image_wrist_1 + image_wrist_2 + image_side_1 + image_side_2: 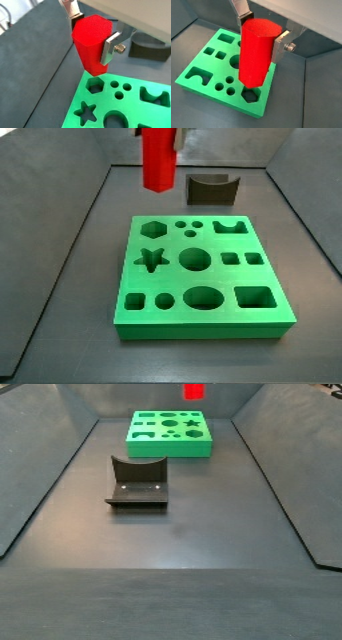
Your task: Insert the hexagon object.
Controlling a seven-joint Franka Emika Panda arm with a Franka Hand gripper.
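Note:
My gripper (92, 34) is shut on the hexagon object (89, 45), a tall bright-red prism held upright between the silver fingers (109, 48). It also shows in a wrist view (254, 55) and, cut off at the frame's edge, in both side views (159, 160) (194, 391). The peg hangs clear above the green shape board (263, 318). Its lower end is close to the hexagonal hole (95, 85) (250, 95) (154, 229) at a board corner and does not touch it.
The board has several other cut-outs, among them a star (152, 258) and a round hole (195, 257). The dark fixture (211, 190) (138, 484) stands on the grey floor beside the board. Sloped grey walls (40, 474) enclose the floor.

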